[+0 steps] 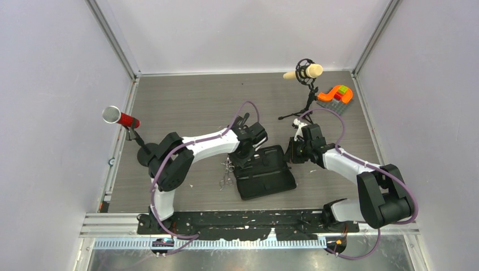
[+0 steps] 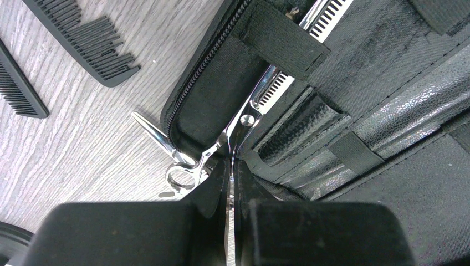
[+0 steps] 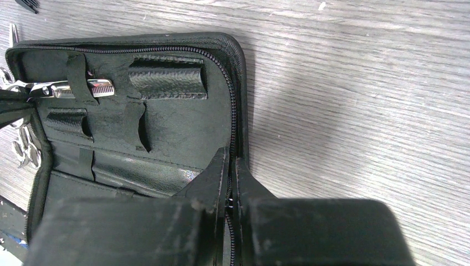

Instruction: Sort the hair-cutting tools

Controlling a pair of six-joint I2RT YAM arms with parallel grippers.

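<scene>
Early days on this one, I'd say. The open case (image 3: pixel 183 127) lies flat on the worktop (image 1: pixel 186 107). The thinning scissors (image 2: pixel 271 88) are poked under an elastic strap (image 2: pixel 280 39) inside it. The left claw (image 2: pixel 231 166) is pinched shut on their handle end, so that piece looks half-seated rather than done. The right claw (image 3: pixel 231 160) is clamped closed on the case's zippered rim, which I reckon pins it down.

Left to do:
- The plain scissors (image 2: pixel 152 132) lie on the worktop against the case's edge, with the blade out on bare worktop.
- The wide comb (image 2: pixel 91 41) and the other comb (image 2: pixel 19 91) sit on bare worktop near them.

In the way? The plain scissors sit right beside the left claw, so it's tight there. A red mic (image 1: pixel 120 117) at the left and a beige mic (image 1: pixel 305 71) and an orange toy (image 1: pixel 336 93) at the back right stand well apart.
</scene>
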